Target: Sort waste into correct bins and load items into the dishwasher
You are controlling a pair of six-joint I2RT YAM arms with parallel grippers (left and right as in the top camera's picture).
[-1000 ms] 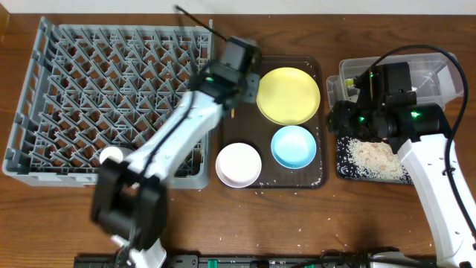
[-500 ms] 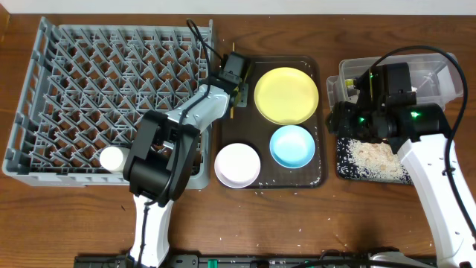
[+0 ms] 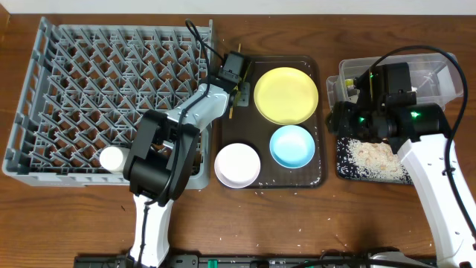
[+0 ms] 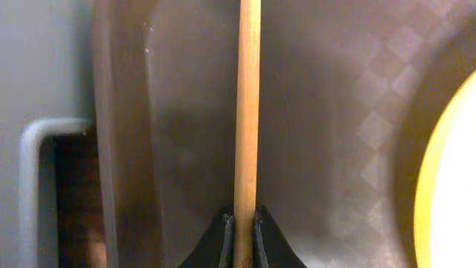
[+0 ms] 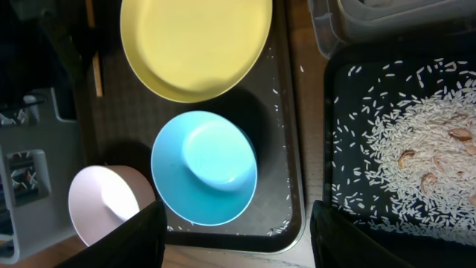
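Note:
My left gripper point(image 4: 244, 221) is shut on a thin wooden chopstick point(image 4: 248, 112) that lies along the left side of the brown serving tray point(image 3: 318, 176). From overhead, that gripper point(image 3: 235, 91) sits between the grey dish rack point(image 3: 44, 97) and the yellow plate point(image 3: 287, 94). A light blue bowl point(image 3: 293, 146) and a white bowl point(image 3: 238, 164) rest on the same tray. The small white cup point(image 3: 111, 158) stands in the rack. My right gripper point(image 5: 238, 238) hangs open and empty above the tray's right edge, beside the black tray point(image 5: 349, 97) of rice point(image 5: 416, 164).
The clear tub point(image 3: 435, 71) stands behind the black tray at the far right. Loose rice grains point(image 5: 282, 223) lie on the serving tray's floor near the blue bowl. The left arm point(image 3: 163, 149) stretches across the rack's right front corner.
The left arm swung and settled at the serving tray's left side, and its jaws closed on the chopstick. The right arm has stayed where it was.

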